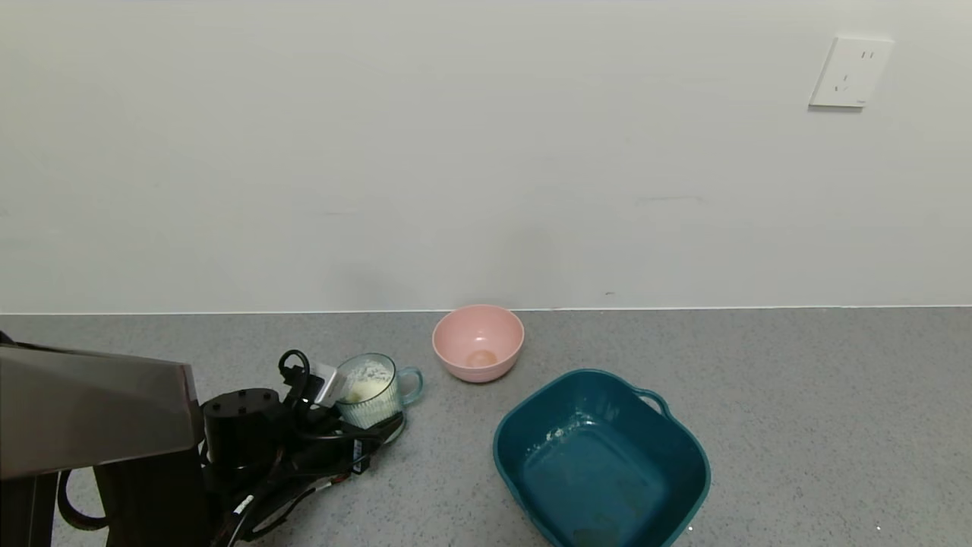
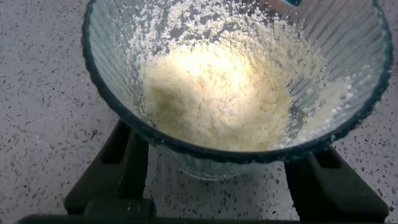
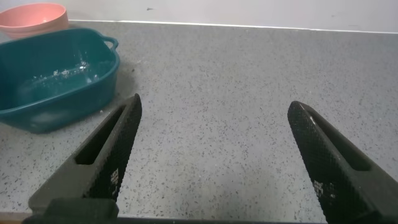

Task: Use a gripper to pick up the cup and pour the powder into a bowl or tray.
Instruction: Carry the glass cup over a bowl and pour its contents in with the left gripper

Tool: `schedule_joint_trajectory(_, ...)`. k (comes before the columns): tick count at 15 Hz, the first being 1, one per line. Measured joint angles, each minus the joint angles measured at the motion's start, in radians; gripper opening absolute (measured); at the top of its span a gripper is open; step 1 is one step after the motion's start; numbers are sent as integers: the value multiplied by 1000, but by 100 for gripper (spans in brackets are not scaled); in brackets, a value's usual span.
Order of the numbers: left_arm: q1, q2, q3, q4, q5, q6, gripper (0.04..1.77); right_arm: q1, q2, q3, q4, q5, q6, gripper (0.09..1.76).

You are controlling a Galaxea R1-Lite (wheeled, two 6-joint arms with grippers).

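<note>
The ribbed clear glass cup (image 1: 377, 409) stands on the grey counter at the left, its handle pointing toward the pink bowl. White clumpy powder (image 1: 366, 387) fills its lower part and dusts its inner wall. My left gripper (image 1: 366, 419) reaches in from the left, with a black finger against each side of the cup. The left wrist view looks down into the cup (image 2: 351, 59) at the powder (image 2: 217, 93), with the left gripper (image 2: 217, 158) closed around the cup's body below the rim. The teal basin (image 1: 507, 427) sits to the right of the cup, with faint powder traces inside. My right gripper (image 3: 214, 104) is open and empty over bare counter.
A small round pink bowl (image 1: 478, 346) stands by the back wall between the cup and the basin. It shows behind the basin (image 3: 62, 93) in the right wrist view (image 3: 31, 15). A grey metal part of the robot (image 1: 91, 410) covers the near left corner.
</note>
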Motion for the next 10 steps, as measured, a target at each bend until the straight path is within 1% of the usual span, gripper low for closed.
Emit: schedule_joint_trajectory(10, 0, -34, 3, 0, 21, 3, 126, 0, 0, 0, 0, 0, 0, 171)
